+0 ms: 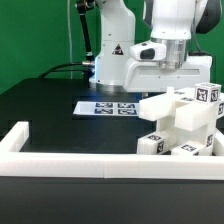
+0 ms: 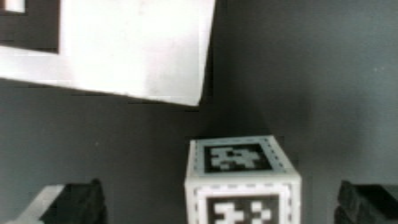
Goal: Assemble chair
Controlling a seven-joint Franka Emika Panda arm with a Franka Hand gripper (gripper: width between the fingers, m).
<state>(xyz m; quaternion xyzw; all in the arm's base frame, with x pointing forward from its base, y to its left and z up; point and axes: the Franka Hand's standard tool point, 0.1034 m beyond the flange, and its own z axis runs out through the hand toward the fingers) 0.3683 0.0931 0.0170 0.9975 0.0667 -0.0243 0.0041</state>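
Black tabletop fills the scene, backed by a green curtain and edged in front by a long white border rail. On it, toward the exterior view's right, the chair sits as a cluster of chunky matte-white blocks joined and stacked together, some faces carrying small black-and-white square tags; no letters or words can be read on them, only the coded patterns. In the wrist view one tagged white block stands between the two dark fingers, apart from both. The gripper hangs low behind the chair pieces, its fingers spread wide and holding nothing. Behind the chair, the marker board lies flat on the tabletop with two rows of black tags. Farther back, the arm's white base bears a small black triangular warning sticker, too small to read.
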